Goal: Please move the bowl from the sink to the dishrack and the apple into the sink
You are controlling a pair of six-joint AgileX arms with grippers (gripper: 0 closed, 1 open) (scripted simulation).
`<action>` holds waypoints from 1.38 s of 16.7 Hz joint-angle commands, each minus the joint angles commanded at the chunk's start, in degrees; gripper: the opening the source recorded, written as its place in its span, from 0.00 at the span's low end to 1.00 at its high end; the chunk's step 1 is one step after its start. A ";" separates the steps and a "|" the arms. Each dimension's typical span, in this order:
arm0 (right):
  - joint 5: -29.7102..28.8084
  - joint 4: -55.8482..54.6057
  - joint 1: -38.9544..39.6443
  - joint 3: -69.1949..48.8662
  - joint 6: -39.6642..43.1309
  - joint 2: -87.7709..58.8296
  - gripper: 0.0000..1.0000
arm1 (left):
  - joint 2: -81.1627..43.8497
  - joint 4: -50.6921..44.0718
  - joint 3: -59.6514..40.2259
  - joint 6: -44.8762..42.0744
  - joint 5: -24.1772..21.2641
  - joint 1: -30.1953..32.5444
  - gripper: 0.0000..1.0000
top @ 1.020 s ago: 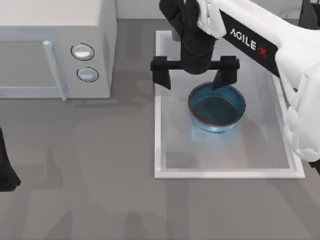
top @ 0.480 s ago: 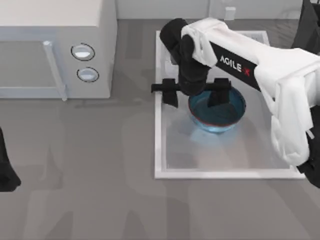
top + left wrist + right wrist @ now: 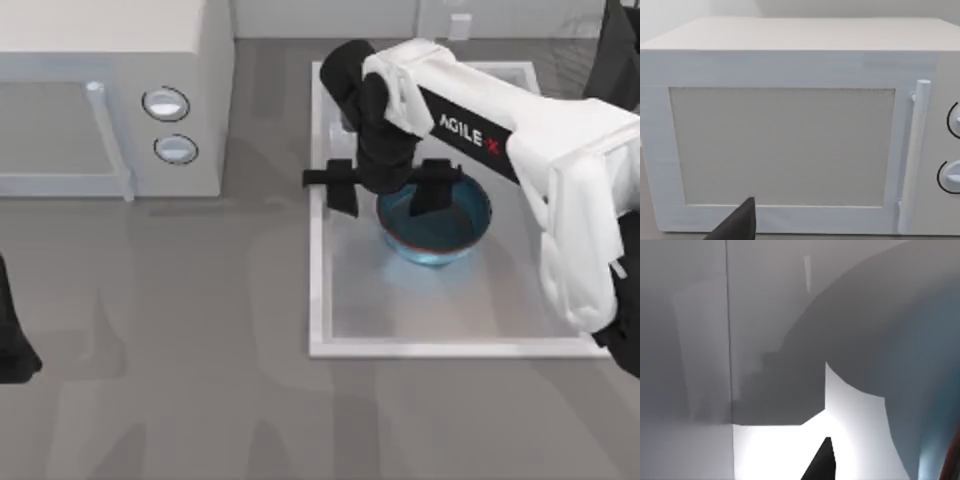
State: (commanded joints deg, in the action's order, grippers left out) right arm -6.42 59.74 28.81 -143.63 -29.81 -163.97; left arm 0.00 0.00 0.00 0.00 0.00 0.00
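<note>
White rectangular sink point(image 3: 322, 300) — right gripper point(image 3: 388, 188) straddles glossy round bowl point(image 3: 445, 228) rim.

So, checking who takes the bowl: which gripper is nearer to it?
Right. The right gripper straddles the rim of the bowl in the sink; the left arm is parked at the table's left edge.

The glossy blue bowl point(image 3: 436, 222) with a red-brown rim sits upright inside the white rectangular sink point(image 3: 318, 300), near its middle.
</note>
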 joint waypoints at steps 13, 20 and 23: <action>0.00 0.00 0.00 0.00 0.00 0.00 0.00 | 0.00 0.00 0.00 0.00 0.00 0.00 1.00; -0.09 0.31 0.18 0.67 -0.42 1.19 0.00 | 0.00 0.00 0.00 0.00 0.00 0.00 1.00; -0.38 2.95 2.50 3.96 -3.33 6.77 0.00 | 0.00 0.00 0.00 0.00 0.00 0.00 1.00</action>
State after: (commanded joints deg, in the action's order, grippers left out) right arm -6.80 62.69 31.32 -139.67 -33.14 -157.19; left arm 0.00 0.00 0.00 0.00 0.00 0.00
